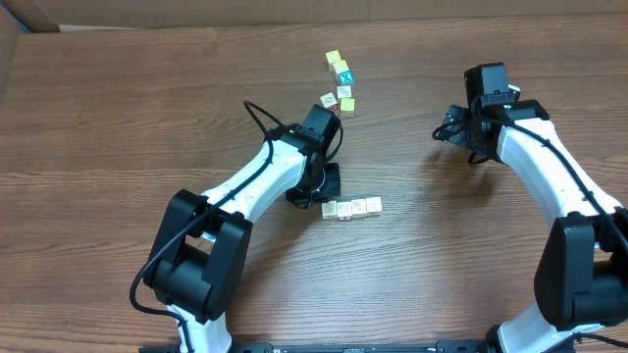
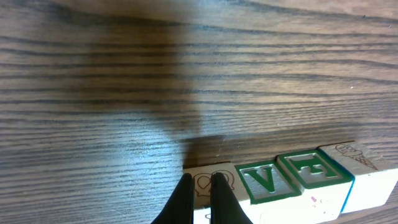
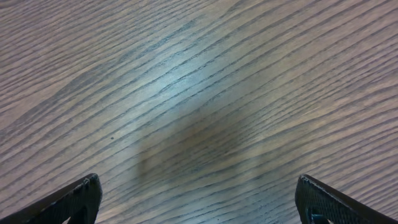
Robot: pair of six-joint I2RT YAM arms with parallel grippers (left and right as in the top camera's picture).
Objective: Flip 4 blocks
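Note:
A row of blocks (image 1: 353, 208) lies just right of my left gripper (image 1: 322, 194). In the left wrist view the row shows a cream block with a line drawing (image 2: 222, 176), a green V block (image 2: 264, 182), a green E block (image 2: 314, 169) and a white blue-edged block (image 2: 364, 163). My left gripper (image 2: 200, 178) is shut, with nothing between its fingers, and its tips sit over the drawing block's top face. My right gripper (image 1: 457, 127) hangs far to the right. Its fingers (image 3: 81, 196) stand wide open over bare wood.
A loose cluster of small cubes (image 1: 343, 96) lies further back on the table, among them a bright blue one with a white X (image 1: 342, 76). Brown wooden tabletop (image 1: 118, 118) spreads all around.

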